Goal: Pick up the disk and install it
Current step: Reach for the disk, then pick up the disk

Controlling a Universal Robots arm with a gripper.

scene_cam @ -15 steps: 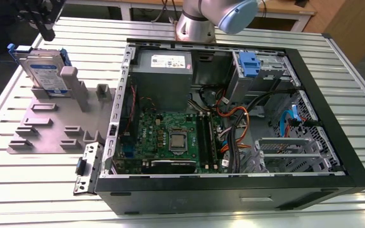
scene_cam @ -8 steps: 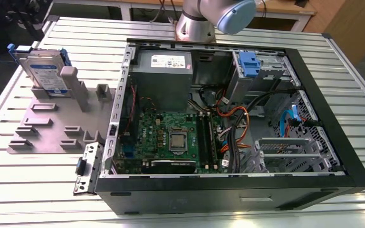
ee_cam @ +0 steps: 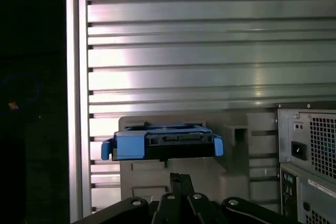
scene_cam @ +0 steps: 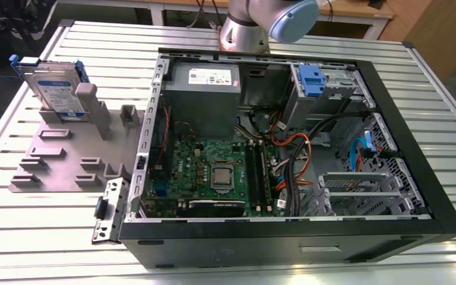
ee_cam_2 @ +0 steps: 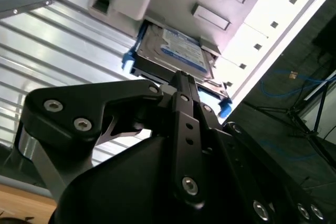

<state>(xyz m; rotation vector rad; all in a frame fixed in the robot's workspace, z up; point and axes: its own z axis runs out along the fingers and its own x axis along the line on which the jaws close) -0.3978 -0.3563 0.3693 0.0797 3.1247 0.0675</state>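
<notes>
In the exterior view, the disk (scene_cam: 56, 89) stands on edge in a grey holder (scene_cam: 62, 154) on the slatted metal surface (scene_cam: 22, 237), at the exterior view's left of an open computer case (scene_cam: 442, 196), well apart from its drive bays; the arm (scene_cam: 252, 27) rises behind the case. In the second wrist view, the black pincer (ee_cam_2: 181, 77) hangs above the disk (ee_cam_2: 178, 51), its tips pressed together and gripping nothing, apart from the blue carrier. In the first wrist view, the pincer (ee_cam: 180, 178) points at the disk (ee_cam: 163, 145), which sits upright in the holder (ee_cam: 136, 124) beside the case's rear panel (ee_cam: 310, 150).
</notes>
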